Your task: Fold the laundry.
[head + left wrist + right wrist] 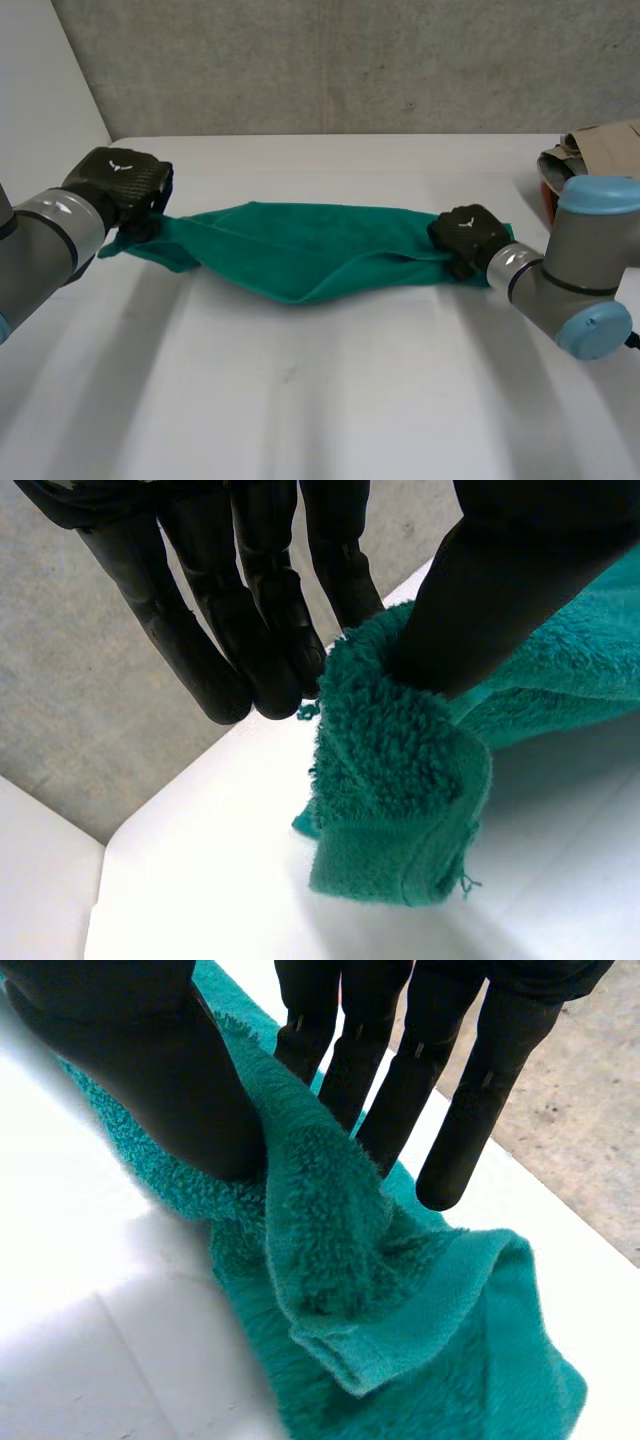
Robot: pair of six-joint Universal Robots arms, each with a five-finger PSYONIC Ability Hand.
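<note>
Green fluffy terry towel (pixel 300 250), long, rumpled

wall (pixel 340 60): grey concrete | table (pixel 330 400): white, smooth, faintly glossy

Right hand (pixel 150 1070) pinches the green towel (pixel 400 1300), thumb against fingers; its hemmed end bunches on the table (pixel 90 1340) just past the hand.

Past the right hand (pixel 468 235), a brown and red heap (pixel 600 150) is cut off at the edge, its kind unclear. The left hand (pixel 125 185) covers part of the towel (pixel 300 245) near its end.
</note>
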